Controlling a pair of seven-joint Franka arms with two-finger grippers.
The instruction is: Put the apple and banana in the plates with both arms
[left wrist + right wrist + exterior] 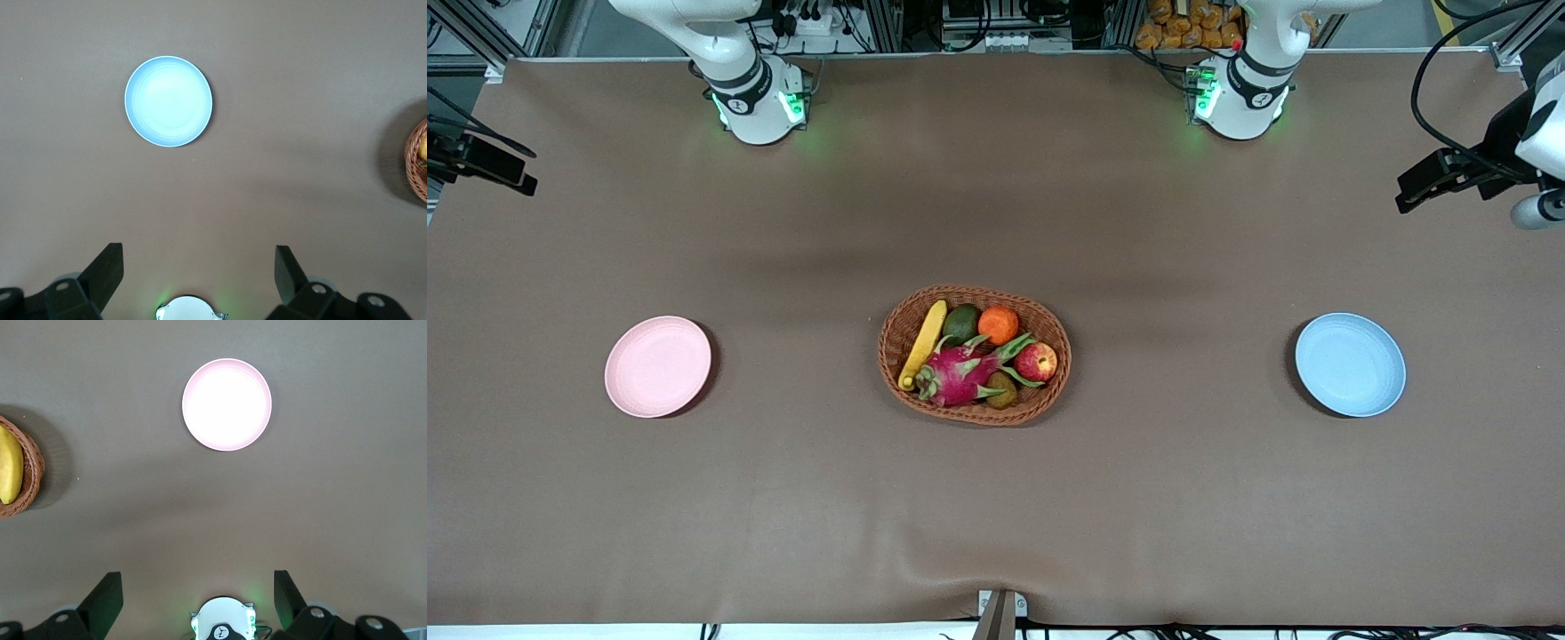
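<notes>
The red apple [1036, 362] and the yellow banana [924, 343] lie in a wicker basket [889, 356] at the table's middle. In the right wrist view the banana [9, 467] shows at the basket's edge. A pale pink plate [658, 365] lies bare toward the right arm's end and a light blue plate [1350, 364] toward the left arm's end. High over the blue plate's end hangs my left gripper [1414, 191] [198, 263], open and holding nothing. High over the pink plate's end, my right gripper [511, 173] [198, 587] is likewise open with nothing in it.
An orange [998, 324], a dark green avocado [961, 323], a pink dragon fruit [960, 373] and a brown kiwi [1001, 389] share the basket. The arms' green-lit bases [760, 107] [1240, 102] stand along the table's edge farthest from the front camera.
</notes>
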